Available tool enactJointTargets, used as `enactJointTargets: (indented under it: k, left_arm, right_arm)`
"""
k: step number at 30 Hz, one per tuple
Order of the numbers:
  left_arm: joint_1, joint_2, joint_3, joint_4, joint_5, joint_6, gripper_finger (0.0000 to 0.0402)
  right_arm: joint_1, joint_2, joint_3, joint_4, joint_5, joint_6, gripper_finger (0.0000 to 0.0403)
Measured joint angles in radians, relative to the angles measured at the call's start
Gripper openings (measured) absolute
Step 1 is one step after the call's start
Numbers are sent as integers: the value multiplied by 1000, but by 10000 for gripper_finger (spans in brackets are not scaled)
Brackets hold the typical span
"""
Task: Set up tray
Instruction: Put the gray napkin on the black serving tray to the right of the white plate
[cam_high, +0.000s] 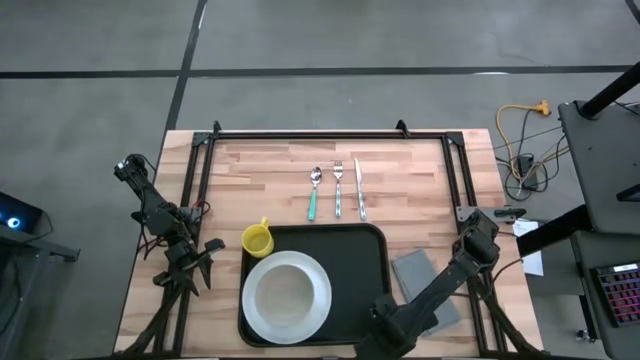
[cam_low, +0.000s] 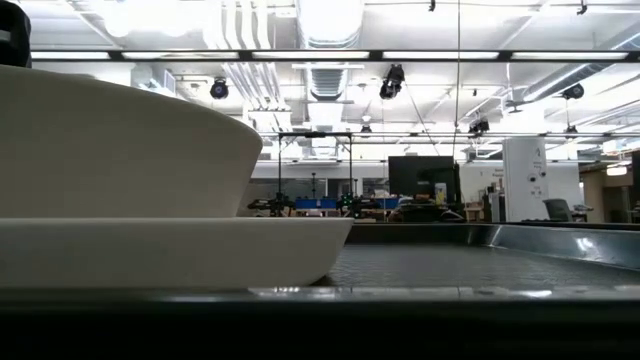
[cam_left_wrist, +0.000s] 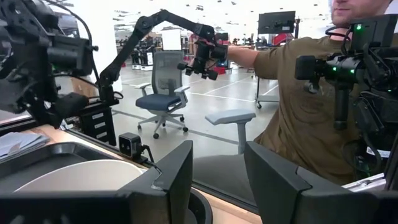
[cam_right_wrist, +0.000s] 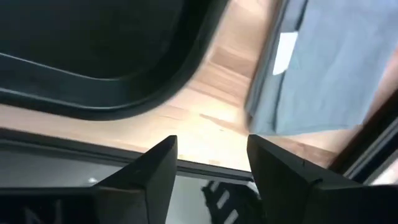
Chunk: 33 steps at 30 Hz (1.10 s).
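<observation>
tray (cam_high: 352, 262) long axis left-right, level

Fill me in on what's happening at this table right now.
A two-arm robot is setting up a black tray. A white plate already sits on it, with a yellow cup at its corner. A spoon, fork and knife lie lined up beyond the tray, and a grey napkin beside it. The right gripper hangs open over the table edge between tray and napkin, holding nothing. The left gripper waits, open, at the table's left side.
</observation>
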Motion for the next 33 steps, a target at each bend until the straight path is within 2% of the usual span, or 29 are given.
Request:
enactJointTargets:
  k: [7, 14, 22, 33]
  left_arm:
    - [0, 0, 0, 0, 0, 0, 132]
    - [0, 0, 0, 0, 0, 0, 132]
    - [0, 0, 0, 0, 0, 0, 132]
    - [0, 0, 0, 0, 0, 0, 132]
  right_arm:
    - [26, 15, -53, 28, 58, 22, 212]
    - [70, 15, -129, 24, 1, 106, 211]
    - [90, 15, -180, 107, 1, 116, 210]
    - [97, 12, -250, 114, -8, 150, 210]
